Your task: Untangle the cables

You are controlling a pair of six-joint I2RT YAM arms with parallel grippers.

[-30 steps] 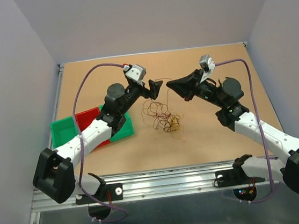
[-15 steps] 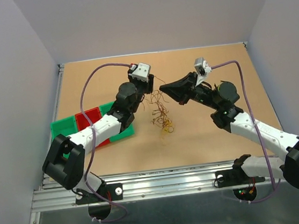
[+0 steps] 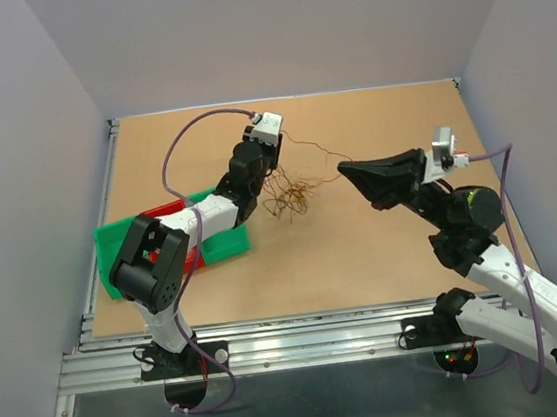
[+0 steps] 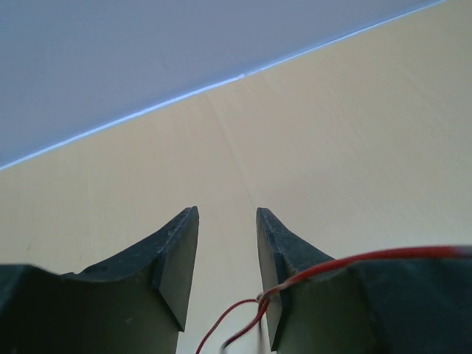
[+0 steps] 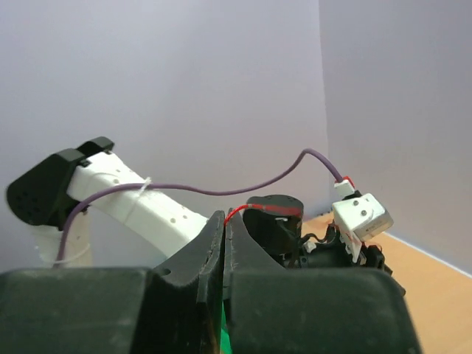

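Observation:
The cables (image 3: 287,193) are a small knot of thin brown and orange wires hanging by my left gripper (image 3: 276,168) over the middle of the table. One strand (image 3: 314,148) runs taut from there to my right gripper (image 3: 344,169), which is shut on it. In the right wrist view a red wire (image 5: 254,210) comes out of the closed tips of the right gripper (image 5: 225,216). In the left wrist view my left gripper (image 4: 227,215) stands partly open. A red wire (image 4: 383,255) lies over its right finger (image 4: 284,258) and dips into the gap.
Green and red bins (image 3: 119,243) sit at the left, under my folded left arm. A metal rail (image 3: 303,338) runs along the near edge. Grey walls enclose the brown tabletop (image 3: 385,257) on three sides.
My right gripper pulled back to the right with a strand, stretching it out. My left arm folded in and swung back-left, its jaws narrowing. The knot shifted toward the back-left.

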